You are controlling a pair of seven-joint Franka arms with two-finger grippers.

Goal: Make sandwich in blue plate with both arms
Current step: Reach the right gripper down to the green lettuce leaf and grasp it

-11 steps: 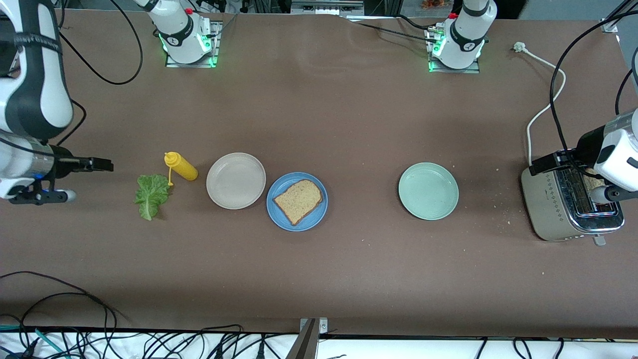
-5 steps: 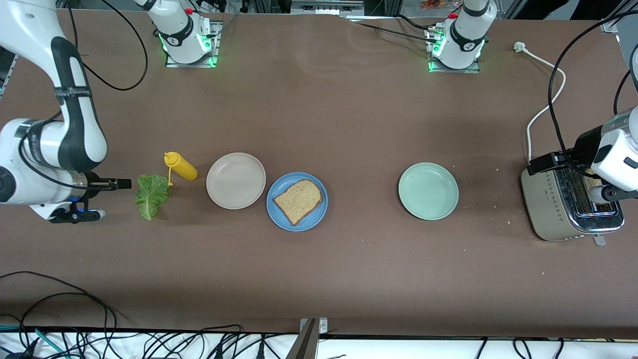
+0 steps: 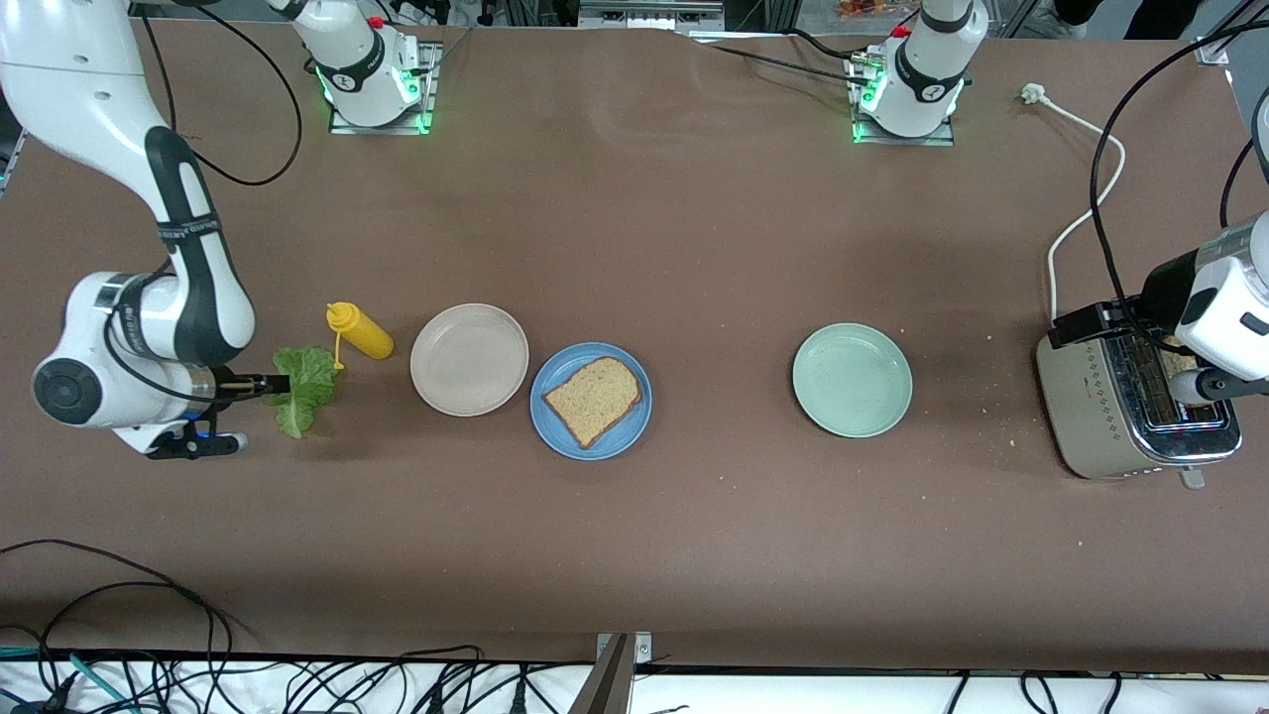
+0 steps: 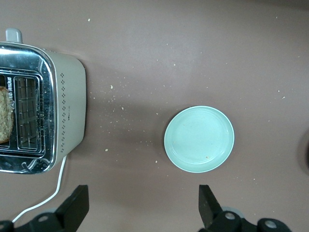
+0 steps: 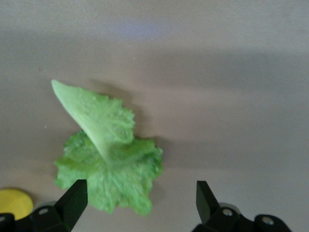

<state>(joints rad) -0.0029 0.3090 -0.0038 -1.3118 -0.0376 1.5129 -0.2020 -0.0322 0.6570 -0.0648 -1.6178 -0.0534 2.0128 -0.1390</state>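
Right gripper, fingers open, hovers over the lettuce; left gripper — open too — hangs over the toaster, its toast slice cut off.

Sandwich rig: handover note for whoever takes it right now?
Right gripper: open, over the lettuce leaf at the right arm's end of the table, nothing held.
Left gripper: open, empty, up by the toaster at the left arm's end.
Blue plate: mid-table, one bread slice lying on it.
A second slice sits in a toaster slot.
Beige plate, mint plate and mustard bottle sit unused.
Done: bottom slice on the plate.
Left: grasp the lettuce, lay it on the slice, fetch the toaster slice and put it on top.
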